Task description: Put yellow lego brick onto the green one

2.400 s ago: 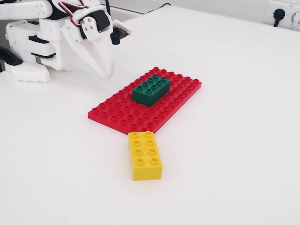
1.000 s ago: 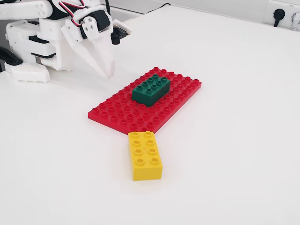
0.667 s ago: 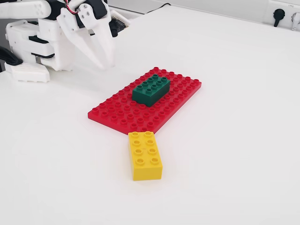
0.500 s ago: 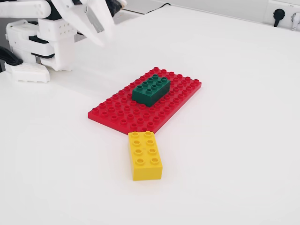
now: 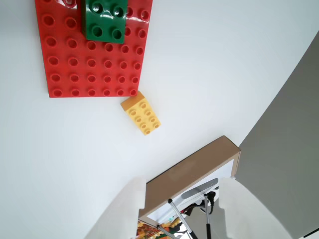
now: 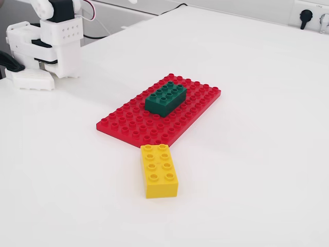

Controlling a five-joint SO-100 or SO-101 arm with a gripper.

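Yellow lego brick [image 6: 159, 170]: it is being seen lying flat and studs-up on the bare white table [image 6: 257, 128], touching or all but touching the near edge of the red baseplate [image 6: 160, 111] close to that plate's near corner in the fixed view; in the wrist view [image 5: 141, 112] it is being shown slanted, one corner just at the plate's lower right corner.

Green one [image 6: 165, 98]: it is being carried by the red baseplate, seated studs-up around the plate's middle in the fixed view; in the wrist view [image 5: 105, 20] it is being cut off by the top edge of the frame.

Red baseplate: it is being shown flat on the table, its studs bare apart from the green brick.

Gripper [image 5: 182, 211]: only the two pale fingers are being caught at the bottom edge of the wrist view, spread well apart with nothing gripped between them, high above the table and well away from both bricks; the fingers' rear parts are being cropped by the frame, so the spread is being judged from the visible parts alone.

Arm [image 6: 54, 36]: only its white base and lower section are being seen at the table's far left corner in the fixed view.
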